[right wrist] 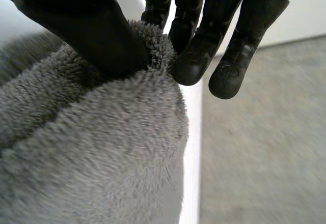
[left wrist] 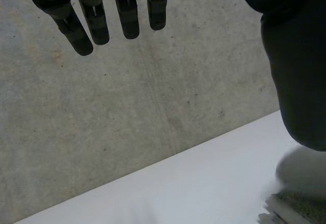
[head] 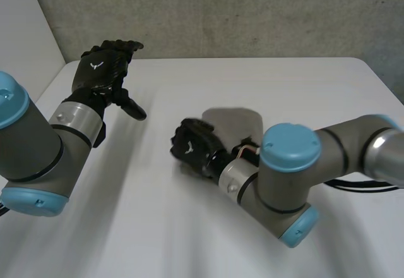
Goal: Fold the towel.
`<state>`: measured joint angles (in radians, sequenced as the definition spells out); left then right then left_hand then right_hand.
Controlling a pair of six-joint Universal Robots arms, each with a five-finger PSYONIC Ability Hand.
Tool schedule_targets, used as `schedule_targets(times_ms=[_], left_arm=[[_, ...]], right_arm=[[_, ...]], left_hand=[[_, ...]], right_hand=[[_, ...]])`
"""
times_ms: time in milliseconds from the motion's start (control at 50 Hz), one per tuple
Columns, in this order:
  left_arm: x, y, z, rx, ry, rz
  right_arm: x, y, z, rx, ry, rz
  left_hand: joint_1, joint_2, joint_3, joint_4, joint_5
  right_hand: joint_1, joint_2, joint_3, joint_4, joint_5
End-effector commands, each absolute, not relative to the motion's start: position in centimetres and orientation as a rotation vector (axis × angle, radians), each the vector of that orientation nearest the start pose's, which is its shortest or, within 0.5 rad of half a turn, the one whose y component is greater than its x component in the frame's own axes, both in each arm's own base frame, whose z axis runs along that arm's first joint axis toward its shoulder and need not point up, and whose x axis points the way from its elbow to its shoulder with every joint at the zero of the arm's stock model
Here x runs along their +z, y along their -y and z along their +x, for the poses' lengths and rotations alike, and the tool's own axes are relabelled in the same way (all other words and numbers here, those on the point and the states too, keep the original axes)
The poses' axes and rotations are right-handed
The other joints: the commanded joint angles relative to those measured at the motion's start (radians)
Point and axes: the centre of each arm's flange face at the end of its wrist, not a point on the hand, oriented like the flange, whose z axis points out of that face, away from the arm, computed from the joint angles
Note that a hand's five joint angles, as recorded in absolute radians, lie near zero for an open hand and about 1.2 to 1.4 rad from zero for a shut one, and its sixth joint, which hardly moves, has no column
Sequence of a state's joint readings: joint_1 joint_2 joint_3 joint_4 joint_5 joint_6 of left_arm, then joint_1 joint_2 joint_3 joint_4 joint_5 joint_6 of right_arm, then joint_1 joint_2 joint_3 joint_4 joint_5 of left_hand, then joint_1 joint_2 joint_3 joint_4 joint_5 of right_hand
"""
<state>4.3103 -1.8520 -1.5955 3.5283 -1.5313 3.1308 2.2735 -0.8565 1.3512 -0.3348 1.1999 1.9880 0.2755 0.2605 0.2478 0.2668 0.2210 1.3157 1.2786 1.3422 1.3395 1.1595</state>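
A grey fluffy towel (head: 237, 124) lies bunched near the middle of the white table (head: 158, 227), mostly behind my right hand (head: 192, 144). In the right wrist view the towel (right wrist: 91, 147) bulges under the palm, and my right hand (right wrist: 102, 35) pinches its edge between thumb and fingers (right wrist: 191, 63). My left hand (head: 104, 66) hovers above the table's far left part, away from the towel, fingers straight and thumb spread. The left wrist view has those fingers (left wrist: 97, 23) pointing at the grey wall (left wrist: 127, 102), with nothing in the hand.
A grey wall (head: 221, 12) runs behind the table's far edge. The right arm (head: 297, 177) reaches across the table from the right. White table surface stretches in front and to the left of the towel.
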Motion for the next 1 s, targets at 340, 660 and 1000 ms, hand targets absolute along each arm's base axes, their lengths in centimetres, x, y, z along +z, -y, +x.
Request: schedule_targets(times_ms=[340, 660, 1000], left_arm=[[22.3, 29.6, -32.6, -2.574, -2.365, 0.692], [12.7, 26.9, -38.4, -2.306, -2.603, 0.977], [13.7, 26.2, -37.9, -2.219, -2.553, 1.066]], right_arm=[[22.9, 26.4, 30.7, -1.902, -1.77, -0.894], [15.3, 30.2, 29.1, -1.575, -2.118, -0.776], [15.6, 30.6, 29.1, -1.575, -2.195, -0.765]], left_hand=[[-0.068, -0.053, -0.04, -0.059, -0.188], [-0.056, -0.041, -0.028, -0.047, -0.176], [-0.05, -0.035, -0.023, -0.042, -0.17]], right_hand=[[-1.141, -1.104, -1.168, -1.165, -1.159], [-1.141, -1.104, -1.168, -1.165, -1.159], [-1.141, -1.104, -1.168, -1.165, -1.159]])
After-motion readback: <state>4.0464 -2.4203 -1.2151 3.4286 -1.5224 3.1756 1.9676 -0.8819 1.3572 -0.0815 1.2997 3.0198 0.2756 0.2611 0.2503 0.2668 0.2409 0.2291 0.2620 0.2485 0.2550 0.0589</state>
